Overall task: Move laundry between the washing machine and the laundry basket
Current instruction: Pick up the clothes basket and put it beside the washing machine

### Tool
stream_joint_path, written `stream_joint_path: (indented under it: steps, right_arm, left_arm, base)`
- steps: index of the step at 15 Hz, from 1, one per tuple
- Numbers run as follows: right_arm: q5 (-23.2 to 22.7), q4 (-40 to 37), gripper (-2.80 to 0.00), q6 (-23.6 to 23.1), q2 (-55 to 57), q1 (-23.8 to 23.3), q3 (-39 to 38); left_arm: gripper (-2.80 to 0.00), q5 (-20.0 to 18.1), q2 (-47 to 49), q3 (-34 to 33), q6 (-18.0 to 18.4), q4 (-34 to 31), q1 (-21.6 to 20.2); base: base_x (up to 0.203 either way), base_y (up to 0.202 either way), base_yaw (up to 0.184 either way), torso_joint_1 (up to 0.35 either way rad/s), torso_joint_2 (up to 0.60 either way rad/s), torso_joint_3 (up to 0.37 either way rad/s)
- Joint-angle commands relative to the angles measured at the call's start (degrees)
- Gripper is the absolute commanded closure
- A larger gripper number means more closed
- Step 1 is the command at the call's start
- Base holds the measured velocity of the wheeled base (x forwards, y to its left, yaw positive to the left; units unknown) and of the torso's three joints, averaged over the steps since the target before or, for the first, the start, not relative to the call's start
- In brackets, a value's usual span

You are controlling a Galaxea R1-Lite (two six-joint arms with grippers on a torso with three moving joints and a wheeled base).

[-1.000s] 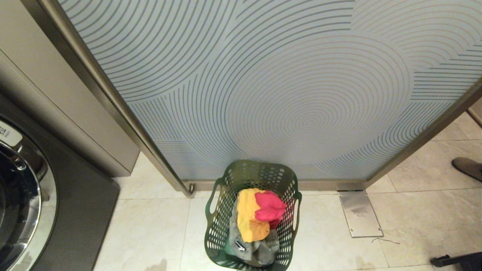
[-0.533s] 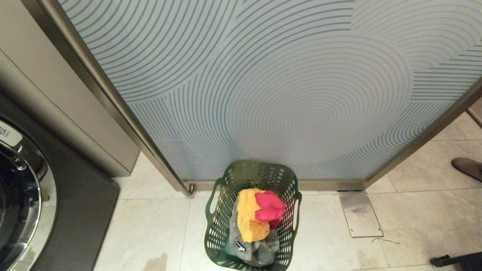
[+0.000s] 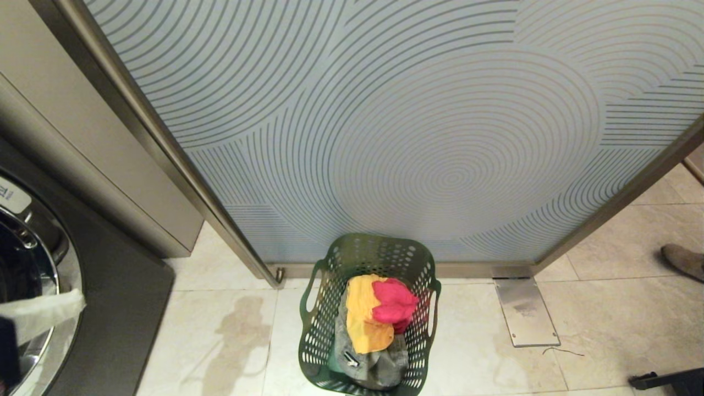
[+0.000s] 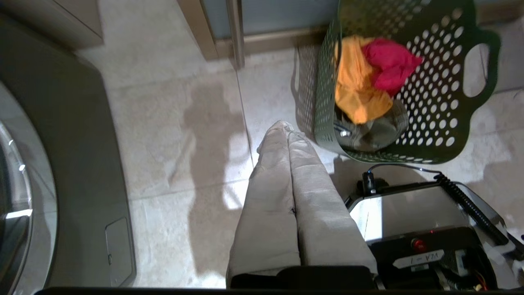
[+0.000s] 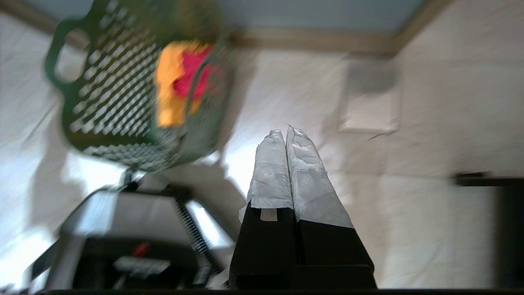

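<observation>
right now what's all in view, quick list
laundry basket: one, dark green, on the floor against the patterned panel
laundry: yellow-orange, pink-red and grey pieces, piled in the basket
washing machine: one, dark grey with a chrome door ring, at far left
patterned panel: one, pale blue with curved lines, behind the basket
metal floor plate: one, silver, right of the basket
shoe: one, brown, at right edge
left gripper: shut, empty, above the floor beside the basket
right gripper: shut, empty, above the floor

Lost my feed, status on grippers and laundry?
Left gripper and right gripper shut, empty, above floor. Laundry all in laundry basket. Nothing between grippers and basket.
</observation>
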State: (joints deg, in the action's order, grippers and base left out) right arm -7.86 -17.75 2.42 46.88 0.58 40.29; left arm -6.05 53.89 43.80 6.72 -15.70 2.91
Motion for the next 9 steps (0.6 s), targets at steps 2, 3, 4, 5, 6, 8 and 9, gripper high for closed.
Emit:
stream_joint_path:
  steps: [2, 3, 4, 5, 6, 8, 9]
  right_arm:
    - [-0.6, 7.5, 0.00, 4.7, 25.0, 2.2, 3.3]
    - [0.5, 11.7, 0.00, 6.9, 30.2, 2.6, 4.3]
    - [1.3, 16.3, 0.00, 9.2, 35.5, 3.0, 5.5]
    - [1.8, 20.0, 0.00, 11.0, 40.0, 3.4, 6.5]
    - [1.8, 22.8, 0.00, 12.5, 43.5, 4.1, 7.7]
    - [1.0, 25.6, -0.75, 14.8, 47.6, 6.6, 9.9]
    - [0.8, 26.0, -2.80, 16.5, 49.1, 8.2, 10.7]
  left_arm:
    - [0.00, -0.4, 23.1, 8.9, 0.4, 0.3, 0.9]
    - [0.00, -0.3, 26.8, 10.5, 0.4, 1.1, 2.5]
    - [0.00, 0.2, 29.9, 11.8, 0.3, 2.2, 4.7]
    - [-1.17, 1.6, 32.4, 12.8, 0.1, 3.2, 7.4]
    - [-2.80, 3.1, 34.2, 13.3, -0.2, 3.7, 9.9]
    - [-2.80, 4.4, 36.7, 14.5, -2.1, 4.1, 12.3]
    - [-2.80, 4.4, 38.0, 15.3, -3.5, 4.1, 12.9]
  base:
    - [0.000, 0.000, 0.000, 0.000, 0.00, 0.000]
    - [0.000, 0.000, 0.000, 0.000, 0.00, 0.000]
    - [0.000, 0.000, 0.000, 0.000, 0.00, 0.000]
    - [0.000, 0.000, 0.000, 0.000, 0.00, 0.000]
    - [0.000, 0.000, 0.000, 0.000, 0.00, 0.000]
    - [0.000, 0.000, 0.000, 0.000, 0.00, 0.000]
    - [0.000, 0.000, 0.000, 0.000, 0.00, 0.000]
